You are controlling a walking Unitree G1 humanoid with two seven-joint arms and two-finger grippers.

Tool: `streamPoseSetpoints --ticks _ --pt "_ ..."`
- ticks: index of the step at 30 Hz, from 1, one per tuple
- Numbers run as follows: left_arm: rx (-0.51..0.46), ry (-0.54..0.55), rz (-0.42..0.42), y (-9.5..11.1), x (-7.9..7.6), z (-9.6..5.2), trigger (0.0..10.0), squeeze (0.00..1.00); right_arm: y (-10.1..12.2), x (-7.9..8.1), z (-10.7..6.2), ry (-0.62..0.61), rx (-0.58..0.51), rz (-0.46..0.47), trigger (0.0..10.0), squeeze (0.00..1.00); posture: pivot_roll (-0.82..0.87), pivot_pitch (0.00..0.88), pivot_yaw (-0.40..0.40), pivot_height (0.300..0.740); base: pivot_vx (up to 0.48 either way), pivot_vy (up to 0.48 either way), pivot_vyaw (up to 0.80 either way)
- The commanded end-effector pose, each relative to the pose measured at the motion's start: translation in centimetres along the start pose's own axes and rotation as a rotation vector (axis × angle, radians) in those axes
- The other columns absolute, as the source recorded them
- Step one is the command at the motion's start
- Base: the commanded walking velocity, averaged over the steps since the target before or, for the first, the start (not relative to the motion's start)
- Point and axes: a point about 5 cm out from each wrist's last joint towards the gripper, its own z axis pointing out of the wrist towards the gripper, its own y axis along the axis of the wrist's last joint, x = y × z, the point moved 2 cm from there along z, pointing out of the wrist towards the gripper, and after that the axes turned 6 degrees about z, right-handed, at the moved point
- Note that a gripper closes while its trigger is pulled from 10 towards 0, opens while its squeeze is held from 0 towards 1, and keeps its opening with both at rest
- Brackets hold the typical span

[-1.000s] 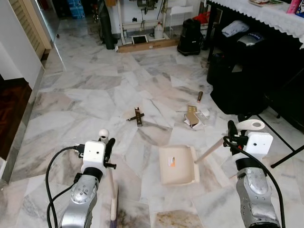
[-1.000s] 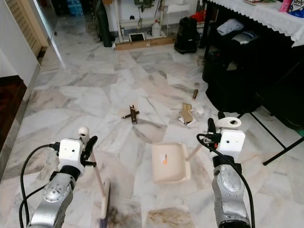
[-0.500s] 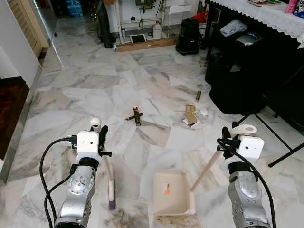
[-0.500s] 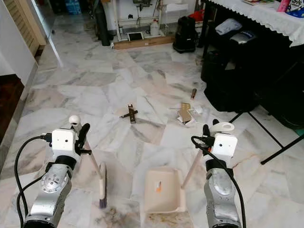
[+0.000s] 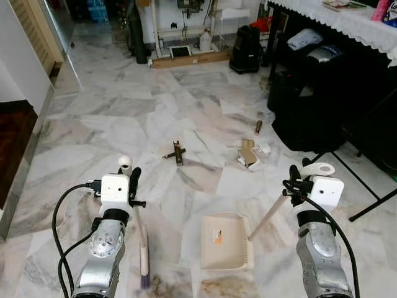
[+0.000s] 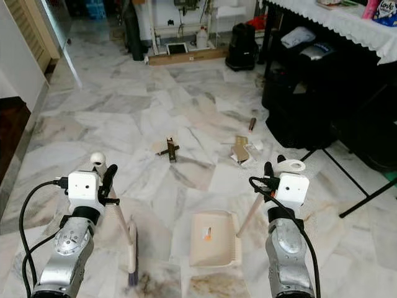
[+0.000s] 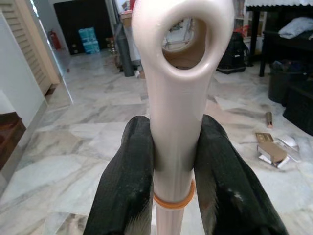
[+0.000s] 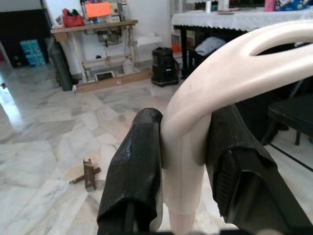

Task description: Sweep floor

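Observation:
My left gripper is shut on the cream handle of a broom. The broom's brush end rests on the marble floor near my left side. My right gripper is shut on the looped handle of a cream dustpan, which lies on the floor between my arms. In the left wrist view the black fingers clamp the broom handle. In the right wrist view the fingers clamp the dustpan handle. Debris lies ahead: a brown bracket, a torn cardboard box and a small brown cylinder.
A black table with a white lace cloth and dark bags beneath it stand on the right. Thin black stand legs cross the floor there. A black bin, a white jug and a wooden plank line the far wall. A wall edge runs along the left.
The dustpan has come back toward me from near the debris and now lies flatter between my arms. Broom and left gripper have barely moved.

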Motion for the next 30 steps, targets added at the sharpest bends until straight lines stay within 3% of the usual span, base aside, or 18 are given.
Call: streamPoseSetpoints --ticks 1,5,23,30 --pt "-0.042 0.012 0.018 0.66 0.31 0.15 10.0 0.00 1.39 0.70 0.57 0.029 -0.054 -0.011 10.0 0.00 -0.01 0.000 -0.001 0.740 0.322 0.000 0.00" --pt "-0.042 0.012 0.022 0.70 0.36 0.28 10.0 0.00 1.44 0.77 0.66 0.032 -0.055 -0.011 10.0 0.00 -0.02 0.000 -0.001 0.740 0.356 0.000 0.45" --pt "-0.031 0.021 0.027 0.50 0.49 0.52 10.0 0.00 1.99 1.06 1.10 0.041 -0.073 0.026 10.0 0.00 -0.02 0.000 -0.006 0.740 0.381 0.000 0.00" --pt "-0.031 0.024 0.026 0.45 0.47 0.55 10.0 0.00 2.02 1.25 1.02 0.065 -0.076 -0.004 10.0 0.00 -0.02 0.000 -0.007 0.740 0.382 0.000 0.06"
